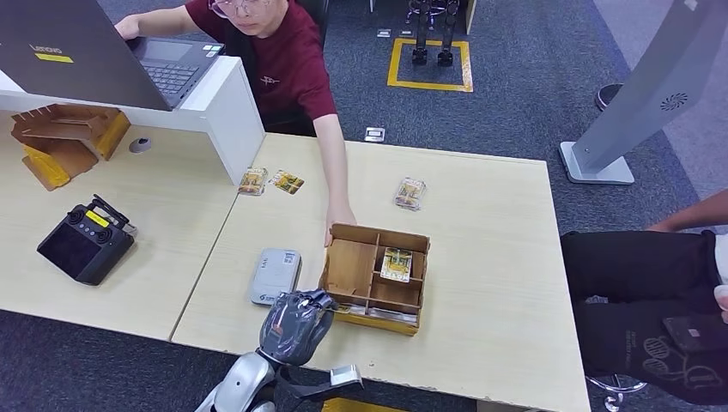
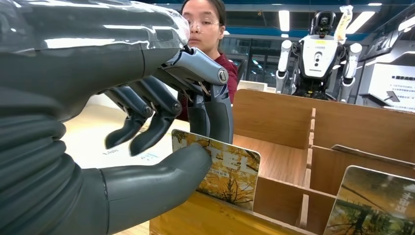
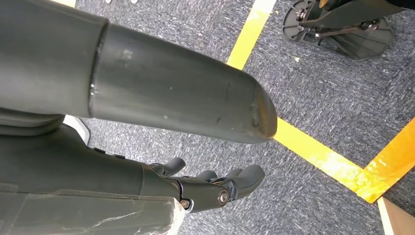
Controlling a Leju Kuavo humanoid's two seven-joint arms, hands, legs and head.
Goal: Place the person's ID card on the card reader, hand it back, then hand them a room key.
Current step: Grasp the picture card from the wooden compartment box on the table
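A shallow brown wooden organiser box [image 1: 347, 267] with plywood dividers sits near the front edge of the pale wooden tabletop [image 1: 489, 283]. In the head view one yellow-printed room key card [image 1: 396, 263] lies in the compartment on the box's right side; the larger left compartment looks bare. A person's hand [image 1: 338, 217] rests at the box's far-left corner.

The left hand [image 2: 161, 147] is at the box's near-left corner. In the left wrist view its thumb and a dark finger pinch a card with an autumn-leaf print [image 2: 230, 174], held upright just over the near wall of the box; the remaining fingers are curled above it. A second leaf-print card [image 2: 372, 205] stands in the neighbouring compartment. Large print on the pinched card reads "HOTEL", partly covered by the thumb.

A grey flat card reader [image 1: 275, 275] lies just left of the box. Further cards lie farther back on the tabletop [image 1: 410, 193]. A black laptop lid [image 1: 69, 51] reads "Lenovo".

The right hand [image 3: 215, 188] hangs over blue carpet with yellow tape lines [image 3: 313, 152], fingers curled, holding nothing.
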